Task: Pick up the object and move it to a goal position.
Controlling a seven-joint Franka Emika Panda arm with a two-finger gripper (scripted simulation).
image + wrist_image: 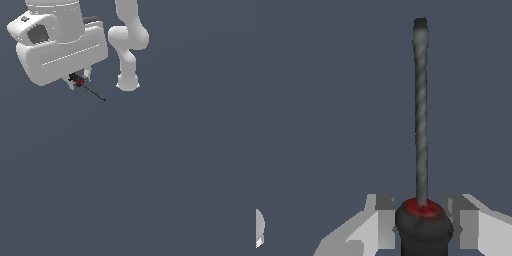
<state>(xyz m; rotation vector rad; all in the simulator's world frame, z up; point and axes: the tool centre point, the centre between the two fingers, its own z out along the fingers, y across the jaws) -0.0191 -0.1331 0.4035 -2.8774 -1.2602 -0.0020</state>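
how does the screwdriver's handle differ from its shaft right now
The handle is thick, black with a red collar; the shaft is thin, dark grey metal. The handle sits between the fingers of the tool; the shaft sticks out free beyond them. In the wrist view the handle looks short and the shaft long. They lie along one straight line as parts of one screwdriver.

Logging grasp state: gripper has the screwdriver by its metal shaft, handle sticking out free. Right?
Not quite. The gripper has the screwdriver by its red-and-black handle, one finger on each side, and it is the thin metal shaft that sticks out free. The wrist view shows this most clearly; the exterior view agrees.
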